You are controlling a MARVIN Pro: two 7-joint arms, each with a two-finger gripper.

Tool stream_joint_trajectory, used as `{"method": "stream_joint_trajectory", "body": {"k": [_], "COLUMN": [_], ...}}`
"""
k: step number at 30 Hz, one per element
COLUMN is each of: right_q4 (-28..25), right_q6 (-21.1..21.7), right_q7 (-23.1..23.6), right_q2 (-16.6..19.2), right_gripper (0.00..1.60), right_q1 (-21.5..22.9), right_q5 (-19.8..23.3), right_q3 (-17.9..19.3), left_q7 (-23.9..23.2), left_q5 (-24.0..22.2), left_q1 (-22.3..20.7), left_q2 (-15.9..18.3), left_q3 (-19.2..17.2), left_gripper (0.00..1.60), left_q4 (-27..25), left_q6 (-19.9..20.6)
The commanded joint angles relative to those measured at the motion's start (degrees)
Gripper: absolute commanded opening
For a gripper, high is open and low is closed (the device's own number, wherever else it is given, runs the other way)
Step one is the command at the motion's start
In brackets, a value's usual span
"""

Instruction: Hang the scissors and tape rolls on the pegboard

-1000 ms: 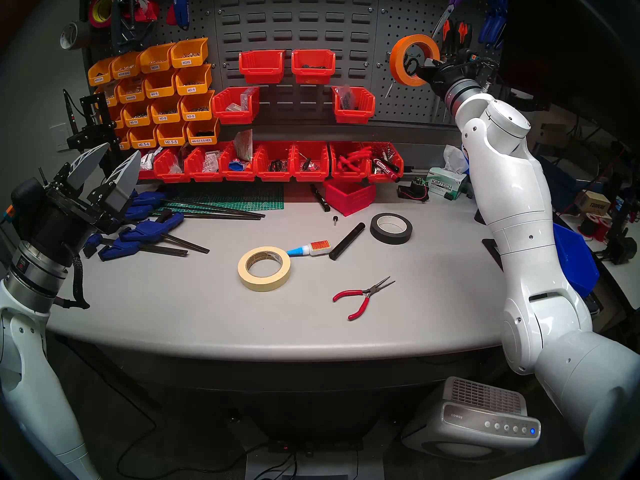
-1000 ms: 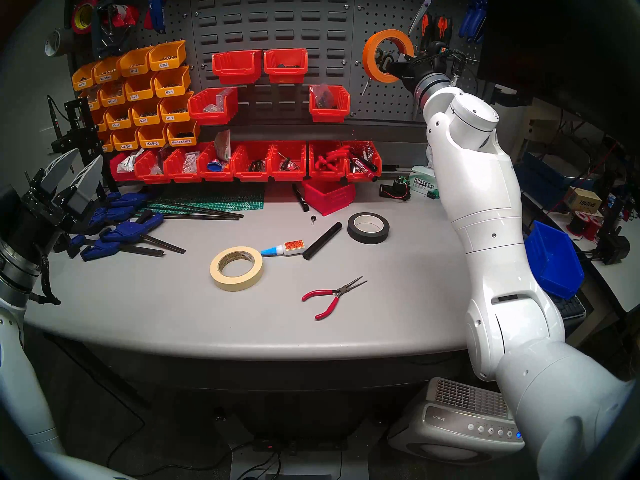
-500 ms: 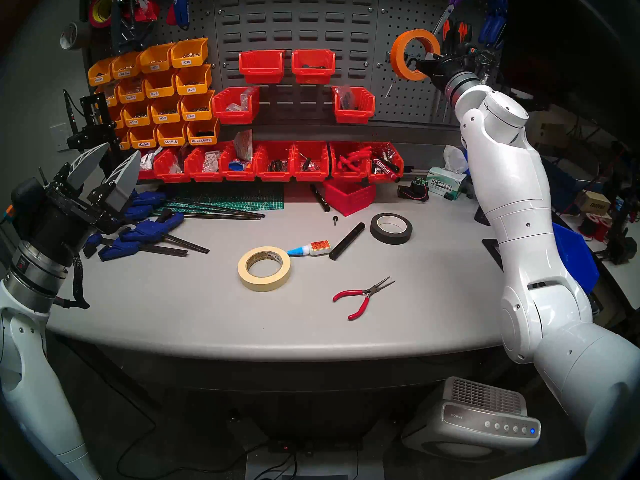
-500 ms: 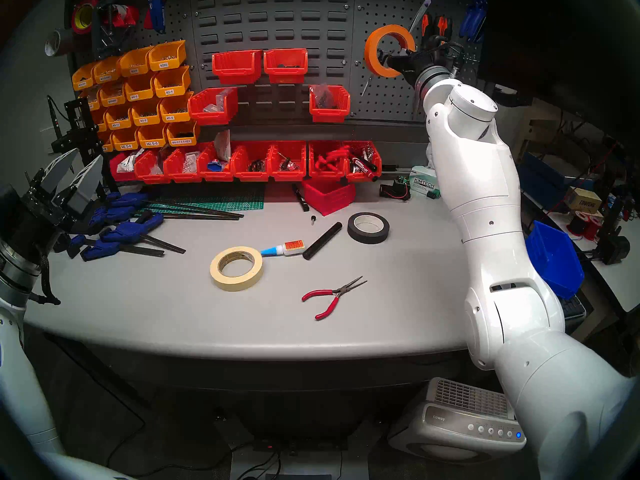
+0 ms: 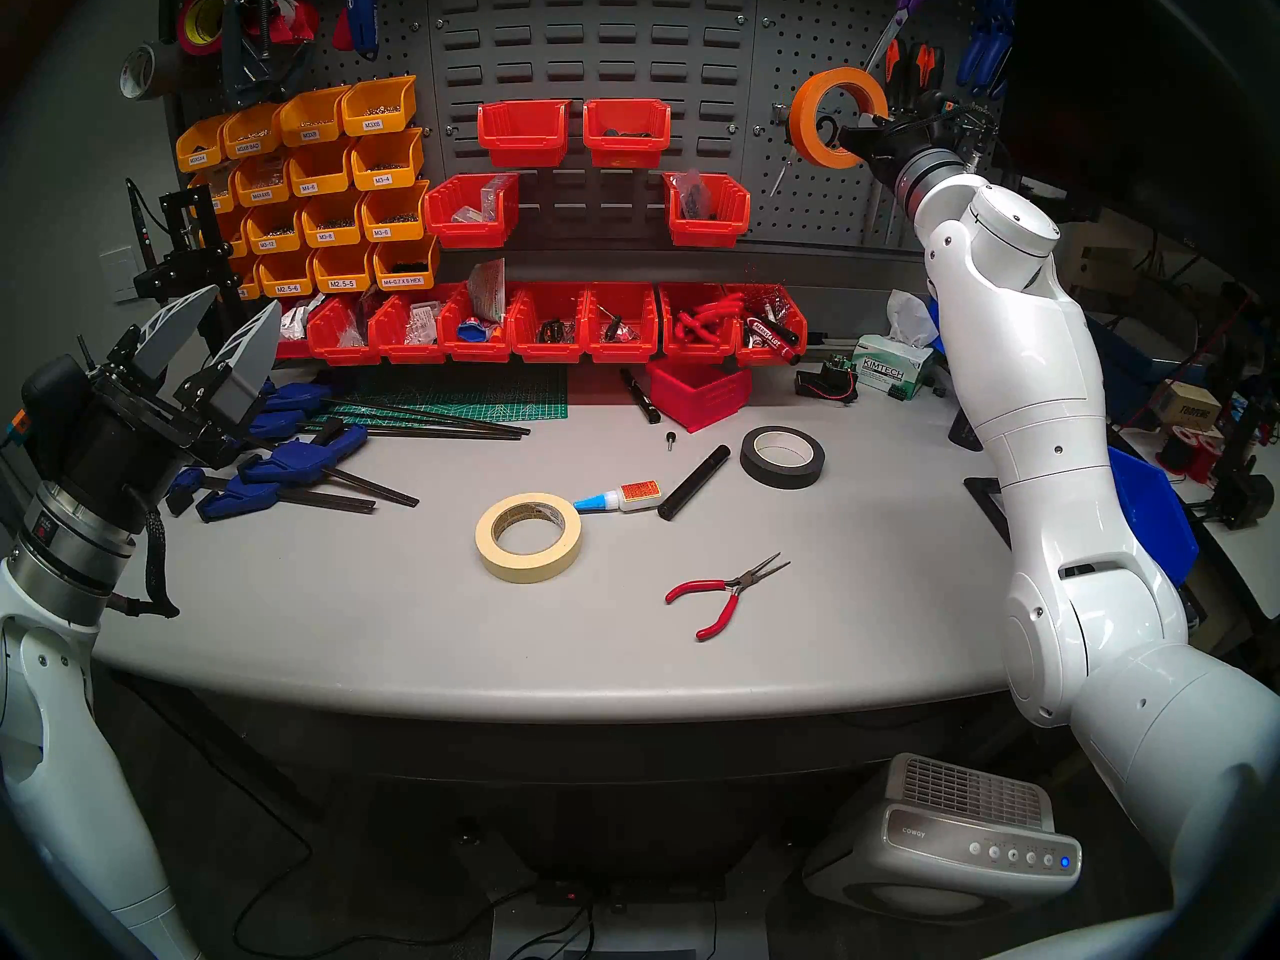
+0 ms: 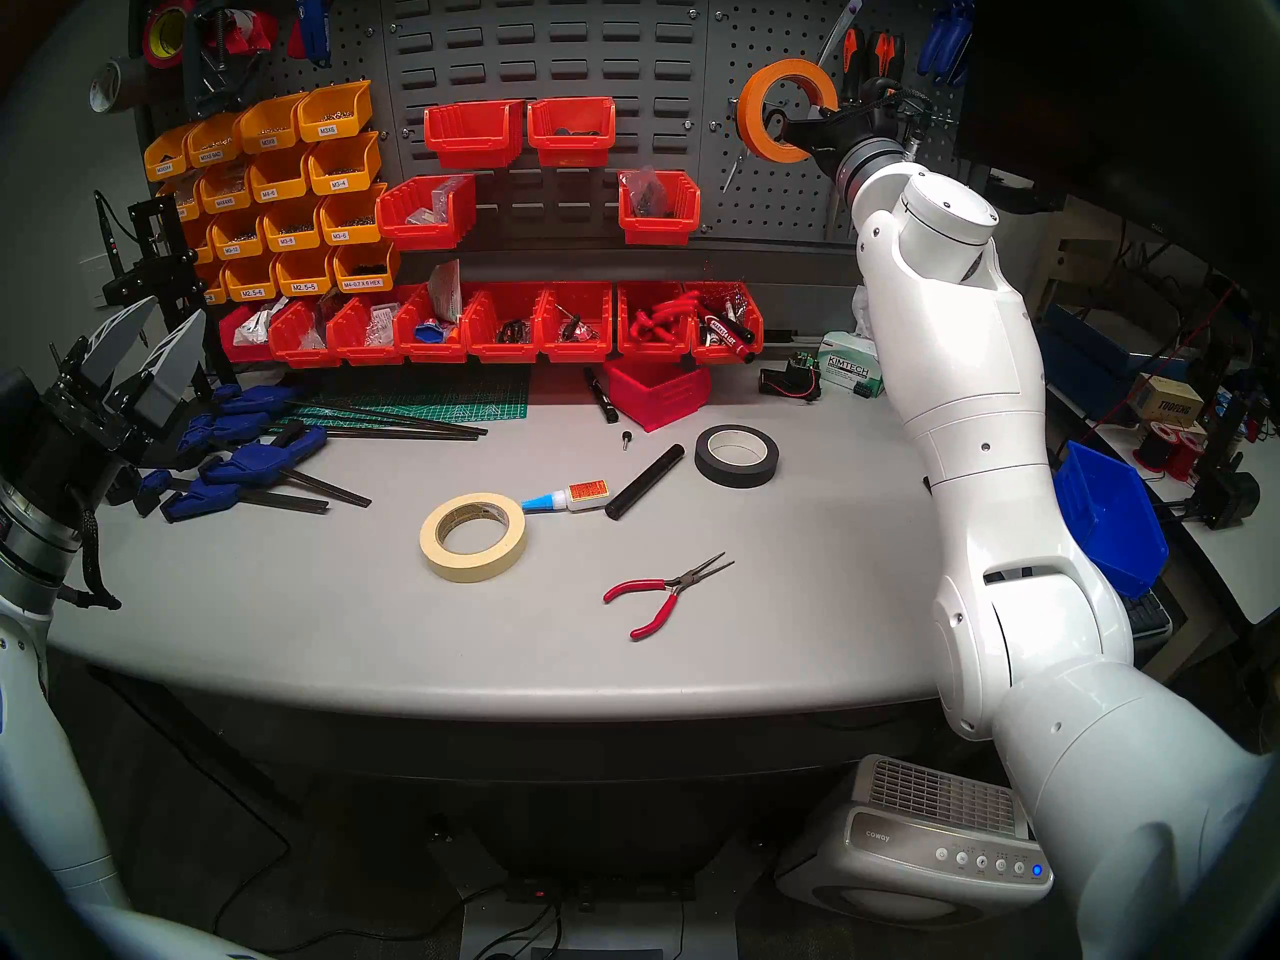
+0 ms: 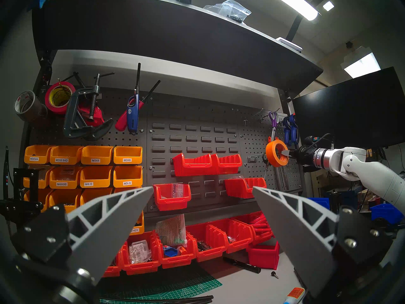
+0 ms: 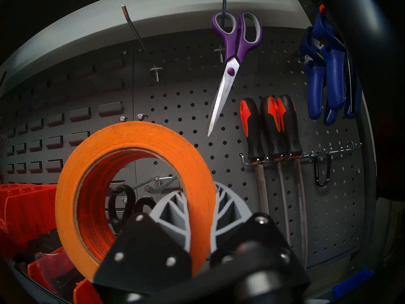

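right hand (image 5: 866,133) raised, fingers pinched closed (gripping); left hand (image 5: 208,335) spread wide.

tape roll (image 5: 838,117) before pegboard (image 5: 810,196) (upright), scissors (image 8: 122,203) behind

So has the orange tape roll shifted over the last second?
Yes. The orange tape roll has drifted slightly right and up against the pegboard, clamped in the right gripper.

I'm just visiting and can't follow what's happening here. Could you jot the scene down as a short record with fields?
Right gripper: jaws shut on the orange tape roll, one finger inside its hole
Orange tape roll: held up in front of the pegboard, not yet on a hook
Left gripper: jaws open, empty
Small black-handled scissors: already hanging, seen through the roll
Cream tape roll: flat on the table
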Motion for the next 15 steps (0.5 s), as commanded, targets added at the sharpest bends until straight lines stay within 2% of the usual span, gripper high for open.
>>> {"method": "stream_joint_trajectory", "body": {"k": [1,15], "right_q4": [-1.4,2.2], "right_q6": [0.0,-0.3], "right_q7": [0.5,0.3], "right_q2": [-0.1,-2.7], "right_gripper": [0.0,0.0], "right_q1": [2.6,5.8], "right_q5": [0.2,-0.1], "right_q3": [0.3,-1.1], "left_q7": [0.2,0.1], "left_q5": [-0.5,-0.5], "left_q1": [-0.6,-0.6], "left_q2": [0.0,0.0], "left_q3": [-0.1,-0.1], "left_gripper": [1.6,1.6], "left_q4": [-1.1,-1.1], "left_q6": [-0.1,-0.1]}}
